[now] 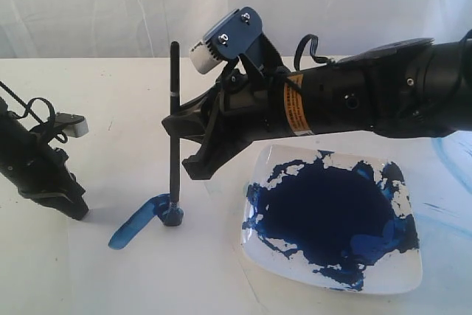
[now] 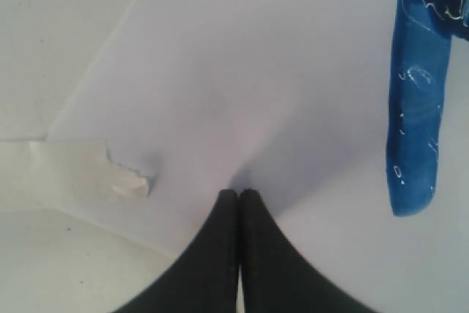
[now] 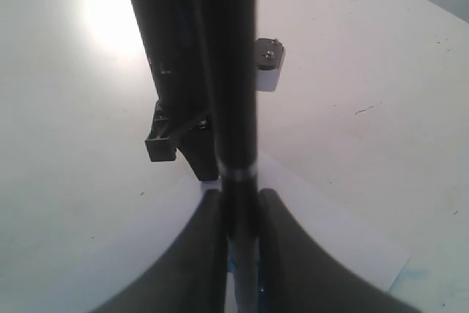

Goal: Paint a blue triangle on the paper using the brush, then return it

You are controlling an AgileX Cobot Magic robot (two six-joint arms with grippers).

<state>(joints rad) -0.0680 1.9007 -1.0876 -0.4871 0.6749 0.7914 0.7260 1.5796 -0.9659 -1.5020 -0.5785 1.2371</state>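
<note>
My right gripper (image 1: pixel 179 147) (image 3: pixel 239 199) is shut on the brush (image 1: pixel 175 108) (image 3: pixel 231 71), holding its black handle nearly upright. The blue-loaded bristle tip (image 1: pixel 172 215) presses on the paper (image 1: pixel 184 274) (image 2: pixel 256 71) (image 3: pixel 330 240). One slanted blue stroke (image 1: pixel 135 225) (image 2: pixel 418 130) runs from the tip toward the near left; no closed blue triangle shows. My left gripper (image 1: pixel 76 210) (image 2: pixel 239 194) is shut with nothing between its fingers, and its tips rest on the paper left of the stroke.
A white square plate (image 1: pixel 413 279) holding a dark navy paint pool (image 1: pixel 328 212) sits right of the brush. A pale blue smear (image 1: pixel 451 160) marks the table at the far right. Torn tape (image 2: pixel 117 177) lies at the paper's edge.
</note>
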